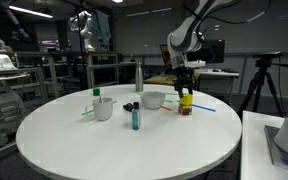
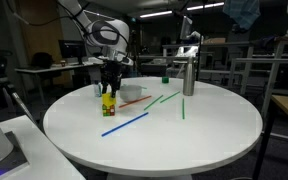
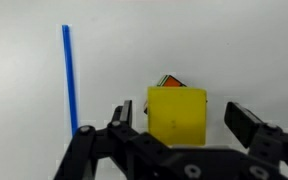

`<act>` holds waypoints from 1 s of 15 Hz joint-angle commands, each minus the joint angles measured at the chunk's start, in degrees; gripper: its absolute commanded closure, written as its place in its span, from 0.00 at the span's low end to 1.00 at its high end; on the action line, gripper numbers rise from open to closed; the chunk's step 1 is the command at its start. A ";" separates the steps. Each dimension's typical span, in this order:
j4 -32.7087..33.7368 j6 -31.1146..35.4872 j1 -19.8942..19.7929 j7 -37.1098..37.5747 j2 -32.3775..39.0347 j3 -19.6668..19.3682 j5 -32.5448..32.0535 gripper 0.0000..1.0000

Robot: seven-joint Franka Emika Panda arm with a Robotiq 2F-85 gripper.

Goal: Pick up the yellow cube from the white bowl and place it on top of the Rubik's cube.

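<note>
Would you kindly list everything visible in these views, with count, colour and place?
table: one, white, round.
yellow cube: one, yellow, atop the Rubik's cube.
Rubik's cube: one, multicoloured, beneath it.
bowl: one, white, beside the stack.
cup: one, white, apart from the bowl.
tube: one, teal, upright between cup and bowl.
bottle: one, metallic, upright.
blue stick: one, lying near the stack.
green sticks: at least two, lying loose.
red stick: one, near the stack.
arm: one, pale, over the stack.
pincer: one, black, open astride the yellow cube.
</note>
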 commanded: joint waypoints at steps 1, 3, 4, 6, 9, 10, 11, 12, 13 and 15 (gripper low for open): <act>1.45 -2.83 -0.51 -0.01 0.26 -0.15 0.73 0.00; 1.65 -3.68 -0.42 0.84 -0.76 -0.30 0.26 0.00; 1.77 -4.64 -0.36 1.28 -1.61 -0.37 0.04 0.00; 1.58 -6.99 -0.20 1.48 -4.57 -0.46 -0.82 0.00; 0.76 -10.43 0.10 1.30 -10.93 -0.24 -2.36 0.00; 0.26 -11.82 0.19 1.17 -13.60 -0.09 -3.00 0.00; -0.05 -13.00 0.23 1.27 -16.02 0.08 -3.65 0.00; -0.39 -14.35 0.25 1.16 -18.65 0.30 -4.43 0.00; -0.62 -15.49 0.25 0.97 -21.19 0.54 -5.05 0.00; 1.01 -14.22 0.10 0.12 -17.96 0.32 -3.99 0.00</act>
